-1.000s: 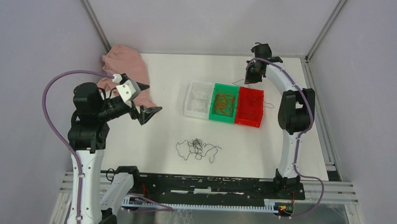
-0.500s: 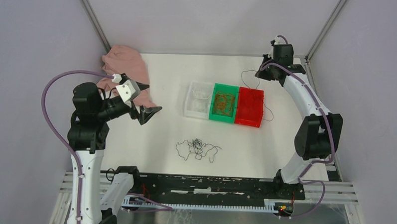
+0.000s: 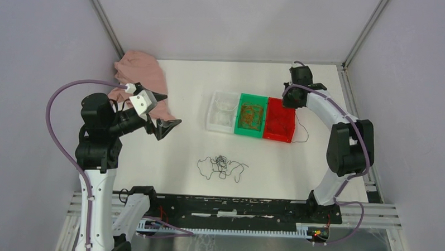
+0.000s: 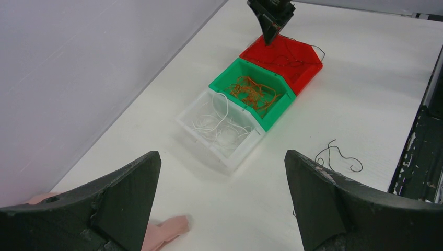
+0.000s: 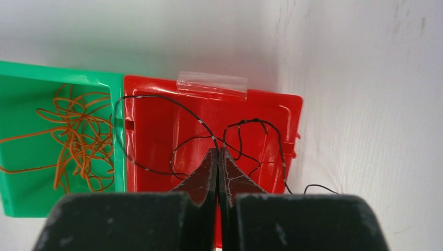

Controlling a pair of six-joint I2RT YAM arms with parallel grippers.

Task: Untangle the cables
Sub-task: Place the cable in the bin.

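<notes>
At the far left of the tabletop lies a crumpled pink cloth. Just right of it the left claw hovers above the white surface, released, its two dark fingers spread wide with nothing between them. Nearer and to the right, a loose tangle of black cables lies flat on the tabletop, well apart from both arms. Beyond it three small bins stand touching in a row. The clear bin on the left holds whitish cables. The green bin in the middle holds a wad of orange cables. The red bin on the right holds a curly black cable. The right claw hangs over the red bin's far side, clenched tight with its tips pressed together, pinching that black cable where the strand runs into the tips. One end of the strand trails over the bin's right wall onto the tabletop.
</notes>
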